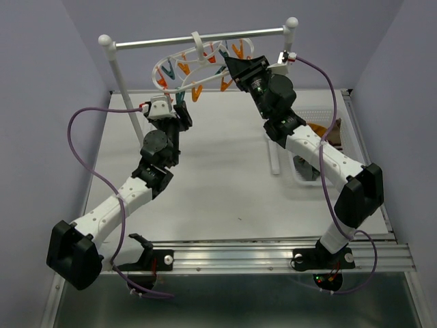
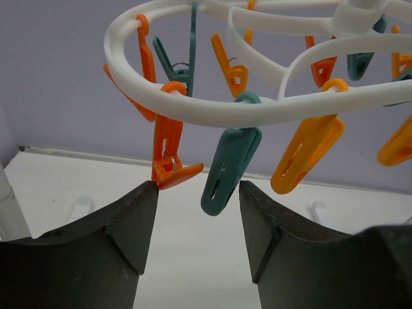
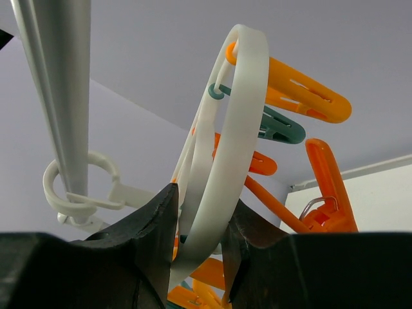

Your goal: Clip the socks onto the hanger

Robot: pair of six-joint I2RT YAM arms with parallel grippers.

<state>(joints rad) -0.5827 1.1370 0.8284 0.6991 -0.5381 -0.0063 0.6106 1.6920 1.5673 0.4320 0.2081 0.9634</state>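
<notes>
**Hanger Steadied, No Sock at the Clips Yet**

Lavender walls [image 1: 54, 68] are enclosing a white desk [image 1: 225, 184], and a rack [image 1: 205, 37] of 2 white posts and a metal crossbar is standing at its far edge. The hanger [image 2: 257, 114] is hanging from that crossbar by its hook, tilted, with orange and teal clips dangling from its white ring.

The right fingers [image 3: 154, 219] are gripping the ring at its right end, with the white band pinched between them. The left fingers [image 2: 138, 212] are standing apart and holding nothing. They are sitting just under the ring's near left side, with the lower tip of a teal clip [image 2: 232, 164] dangling between them and an orange clip [image 2: 168, 151] just above the left one.

The socks [image 1: 319, 128] are showing only as mustard, brown and grey patches far right, in a white bin [image 1: 315, 113] behind the right arm, well apart from the clips.

Several things could be going wrong from here:
- With no sock in hand, pinching now would be achieving nothing.
- The left fingers are bracketing the clip's biting end, so squeezing there would probably not be opening it.
- The neighbouring orange clip could be snagging on a finger.
- A hard pull by the right fingers could be swinging the hanger or lifting its hook off the crossbar.
</notes>
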